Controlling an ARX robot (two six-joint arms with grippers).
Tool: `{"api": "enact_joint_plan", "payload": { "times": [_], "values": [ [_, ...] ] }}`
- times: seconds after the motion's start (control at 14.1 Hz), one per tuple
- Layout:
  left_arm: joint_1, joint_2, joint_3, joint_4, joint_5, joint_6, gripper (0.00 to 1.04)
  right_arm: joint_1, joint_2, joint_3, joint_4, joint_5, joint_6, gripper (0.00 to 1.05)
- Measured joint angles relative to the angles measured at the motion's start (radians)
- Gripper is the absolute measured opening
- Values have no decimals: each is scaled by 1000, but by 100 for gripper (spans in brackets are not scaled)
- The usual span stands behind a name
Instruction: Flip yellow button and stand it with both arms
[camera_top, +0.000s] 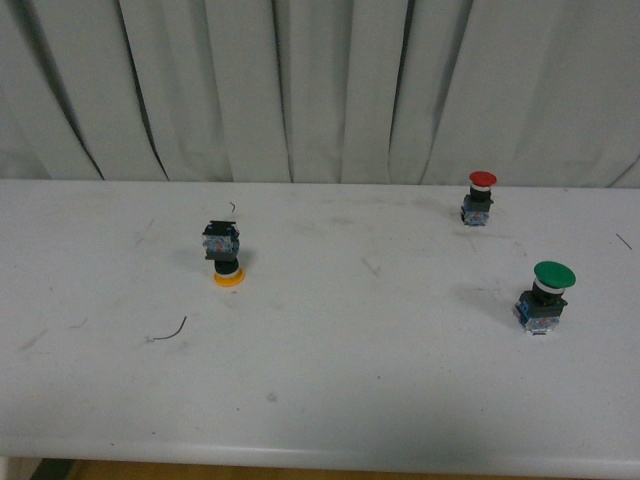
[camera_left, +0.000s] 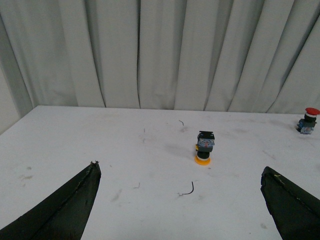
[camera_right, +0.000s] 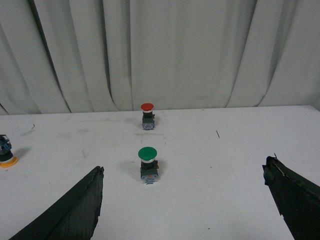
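Wire scrap (camera_top: 172, 334) lies near the cap-down yellow button (camera_top: 225, 254).

One white tabletop (camera_top: 320, 400) carries three small push-button switches, namely one orange-yellow-capped button (camera_top: 225, 256), one red-capped button (camera_top: 480, 198) and one larger green-capped button (camera_top: 545, 297), with two black wedge-shaped grippers, left gripper (camera_left: 180, 169) and right gripper (camera_right: 183, 166).

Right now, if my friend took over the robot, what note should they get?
Left gripper: open, empty, facing the small yellow-capped push-button with a blue-black block base.
Right gripper: open, empty, facing the upright green-capped button and the upright red-capped button.
The yellow button stands upside down, cap on the white table, on its left side.
Done: nothing, it is untouched.
Left: grasp it, flip it, stand it cap up.
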Motion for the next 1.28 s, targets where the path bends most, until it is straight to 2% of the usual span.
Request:
{"api": "enact_joint_plan", "payload": {
  "times": [0.85, 0.99, 1.14, 1.28],
  "values": [
    [0, 0, 0, 0, 0, 0, 98, 0, 0, 0, 0, 0, 0, 98],
    [-18, 130, 78, -175, -93, -92, 98, 0, 0, 0, 0, -1, 0, 98],
    [-6, 286, 119, -33, -96, -148, 98, 0, 0, 0, 0, 0, 0, 98],
    [-48, 543, 158, 227, -92, -162, 98, 0, 0, 0, 0, 0, 0, 98]
  ]
}}
